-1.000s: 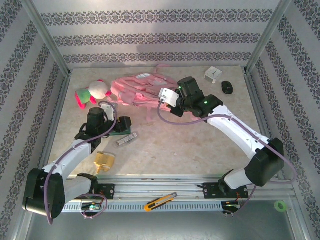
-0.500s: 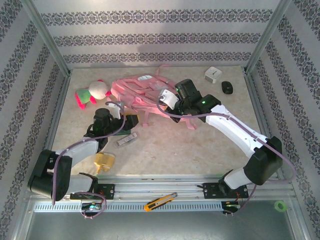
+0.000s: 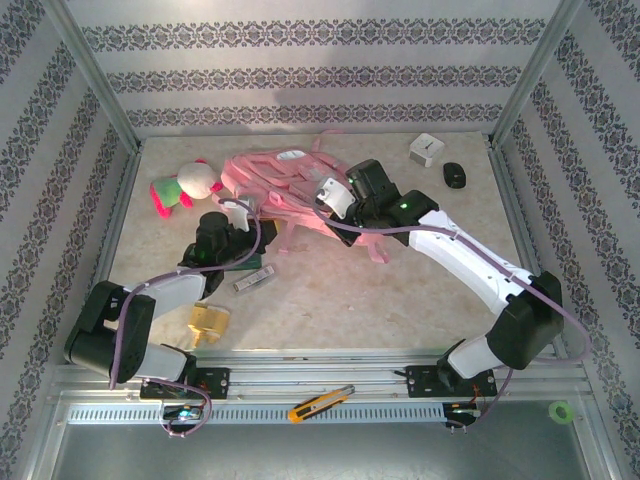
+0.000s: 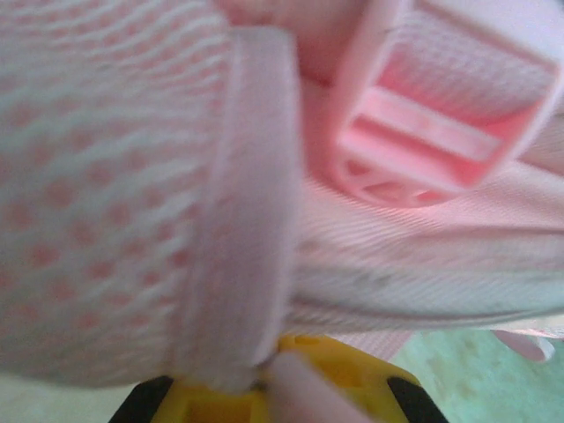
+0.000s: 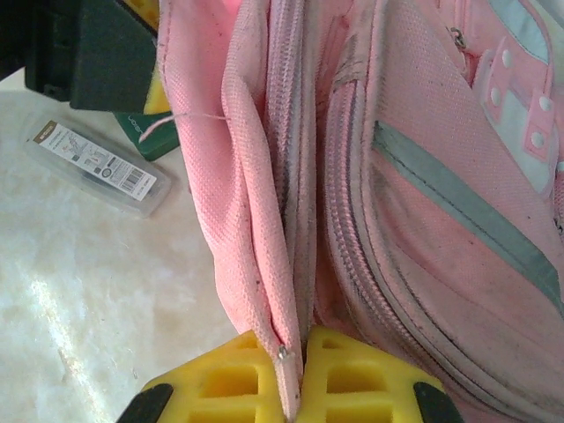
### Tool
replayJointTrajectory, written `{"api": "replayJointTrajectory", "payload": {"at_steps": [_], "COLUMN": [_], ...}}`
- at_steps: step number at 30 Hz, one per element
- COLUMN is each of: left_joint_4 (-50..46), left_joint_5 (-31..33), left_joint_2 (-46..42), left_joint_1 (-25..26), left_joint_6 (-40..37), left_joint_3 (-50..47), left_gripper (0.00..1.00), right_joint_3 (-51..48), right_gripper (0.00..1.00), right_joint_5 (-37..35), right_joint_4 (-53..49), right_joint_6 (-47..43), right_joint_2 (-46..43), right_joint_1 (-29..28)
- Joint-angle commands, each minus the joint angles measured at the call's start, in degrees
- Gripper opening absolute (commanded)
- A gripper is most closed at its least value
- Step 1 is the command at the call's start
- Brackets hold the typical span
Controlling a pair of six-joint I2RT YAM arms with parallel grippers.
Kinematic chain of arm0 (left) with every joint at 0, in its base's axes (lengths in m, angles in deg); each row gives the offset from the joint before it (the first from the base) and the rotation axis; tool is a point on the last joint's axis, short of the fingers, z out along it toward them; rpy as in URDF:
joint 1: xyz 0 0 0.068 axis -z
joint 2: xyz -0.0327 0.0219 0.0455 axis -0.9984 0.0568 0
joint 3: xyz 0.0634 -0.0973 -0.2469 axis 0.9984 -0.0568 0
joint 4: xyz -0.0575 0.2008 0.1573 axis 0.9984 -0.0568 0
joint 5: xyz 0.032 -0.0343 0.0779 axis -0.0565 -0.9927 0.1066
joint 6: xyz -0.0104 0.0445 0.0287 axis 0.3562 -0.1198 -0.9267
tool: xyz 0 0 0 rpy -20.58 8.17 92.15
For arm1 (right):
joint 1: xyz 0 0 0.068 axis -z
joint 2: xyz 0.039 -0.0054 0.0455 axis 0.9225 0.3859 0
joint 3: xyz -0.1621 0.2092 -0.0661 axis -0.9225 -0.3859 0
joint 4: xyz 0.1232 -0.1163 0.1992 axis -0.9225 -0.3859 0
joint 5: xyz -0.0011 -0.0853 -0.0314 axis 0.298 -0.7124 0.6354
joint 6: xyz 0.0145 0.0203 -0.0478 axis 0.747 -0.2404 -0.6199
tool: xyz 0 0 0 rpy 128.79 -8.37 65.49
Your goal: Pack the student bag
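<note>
At near edge of each wrist view: right gripper pinched shut on a zip-side fold of the large soft pink fabric student bag; left gripper clamped on its mesh-backed strap. Student bag lies crumpled mid-table, toward the rear; grey-white trim, pink buckle.

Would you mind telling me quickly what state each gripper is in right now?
Left gripper: shut on a fabric edge of the student bag.
Right gripper: shut on a fold of the student bag's fabric.
</note>
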Motion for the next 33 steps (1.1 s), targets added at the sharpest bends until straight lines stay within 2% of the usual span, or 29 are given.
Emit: {"api": "replayJointTrajectory", "payload": {"at_steps": [1, 9, 11, 14, 17, 23, 25, 28, 33], "left_joint_4": [3.02, 6.80, 3.81, -6.66, -14.53, -27.03, -30.06, -29.64, -22.21], "left_joint_5": [-7.25, -19.10, -15.79, -5.68, 3.34, 17.44, 20.16, 17.30, 10.23], "left_joint_2": [-1.55, -2.04, -3.86, -8.31, -13.11, -23.01, -25.45, -26.15, -22.67], "left_joint_1": [1.26, 3.25, 3.18, 2.81, 1.91, 0.35, 0.05, -0.32, -0.33], "left_joint_6": [-0.86, 3.39, 3.94, 2.39, 3.15, 9.89, 11.48, 9.73, 6.56], "left_joint_3": [1.21, 3.30, 2.51, 0.95, -0.30, -2.12, -2.14, -2.22, -2.94], "left_gripper": [0.00, 0.00, 0.04, 0.37, 0.53, 0.60, 0.61, 0.61, 0.62], "right_joint_3": [2.82, 2.00, 1.74, 1.69, 2.93, 7.61, 8.55, 8.99, 8.51], "right_gripper": [0.00, 0.00, 0.00, 0.00, 0.00, 0.00, 0.00, 0.00, 0.00], "right_joint_5": [-5.33, -8.39, -7.79, -2.62, 1.32, -2.05, -3.17, -4.17, -2.69], "right_joint_4": [6.10, 10.12, 10.18, 9.25, 6.37, -1.52, -3.59, -4.62, -3.04], "right_joint_6": [6.16, 8.96, 8.65, 9.79, 11.17, 23.23, 27.50, 31.65, 36.85], "right_joint_2": [0.67, 2.00, 1.40, -0.32, -1.06, -0.30, -0.39, -1.00, -1.69], "right_joint_1": [-0.90, -1.64, -1.37, 0.20, 0.65, -0.20, -0.54, -1.44, -3.08]}}
